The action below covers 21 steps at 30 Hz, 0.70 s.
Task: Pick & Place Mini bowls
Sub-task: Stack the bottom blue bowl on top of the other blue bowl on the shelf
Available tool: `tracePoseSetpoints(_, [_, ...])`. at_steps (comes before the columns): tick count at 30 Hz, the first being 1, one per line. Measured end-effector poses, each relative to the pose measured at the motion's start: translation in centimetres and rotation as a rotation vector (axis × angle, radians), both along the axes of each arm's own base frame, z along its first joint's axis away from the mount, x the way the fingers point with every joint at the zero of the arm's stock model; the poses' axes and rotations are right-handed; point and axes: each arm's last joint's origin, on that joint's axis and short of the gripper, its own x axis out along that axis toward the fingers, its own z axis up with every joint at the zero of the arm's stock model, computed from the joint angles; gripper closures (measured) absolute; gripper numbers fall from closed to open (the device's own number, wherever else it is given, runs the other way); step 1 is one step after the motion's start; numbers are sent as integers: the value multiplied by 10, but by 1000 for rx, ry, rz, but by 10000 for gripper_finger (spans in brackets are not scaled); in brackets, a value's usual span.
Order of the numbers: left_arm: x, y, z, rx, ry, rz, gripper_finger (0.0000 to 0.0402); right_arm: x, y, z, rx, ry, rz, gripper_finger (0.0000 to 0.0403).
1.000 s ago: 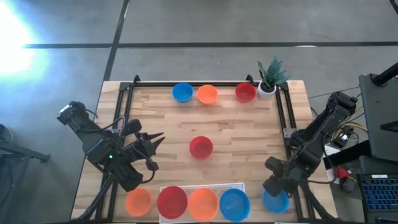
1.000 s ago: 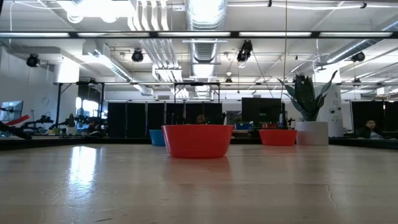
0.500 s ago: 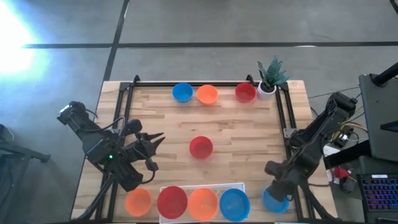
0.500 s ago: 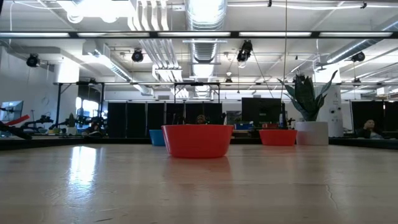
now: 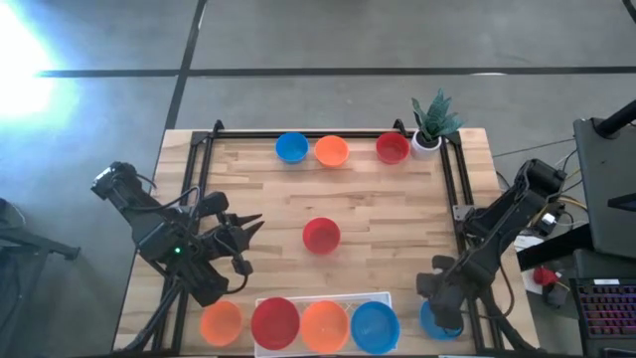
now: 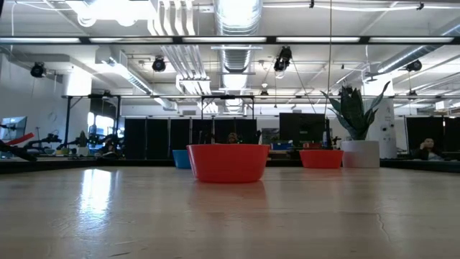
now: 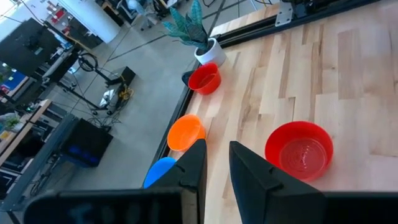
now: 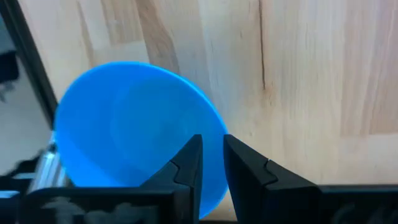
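Blue bowl [image 8: 137, 130] at table's [image 5: 378, 199] near right corner, under right gripper [image 8: 211, 163], fingers narrowly parted, grip unclear; may tip off the edge if nudged.

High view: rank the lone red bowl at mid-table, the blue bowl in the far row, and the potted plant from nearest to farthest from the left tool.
Measured from the left tool:
1. Lone red bowl, at mid-table just beyond the tool's tips.
2. Blue bowl, left end of the far row.
3. Potted plant, at the table's far right corner.
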Motion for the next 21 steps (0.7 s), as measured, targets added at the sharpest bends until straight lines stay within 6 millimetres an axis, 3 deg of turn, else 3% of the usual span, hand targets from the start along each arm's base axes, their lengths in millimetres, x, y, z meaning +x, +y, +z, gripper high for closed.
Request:
tracePoseSetpoints(9, [0,0,0,-2,-3,1,337,1,2,-6,-23,2,62,342])
tracePoseSetpoints(21, [0,0,0,-3,-4,1,337,-2,-3,7,18,-34,58,351])
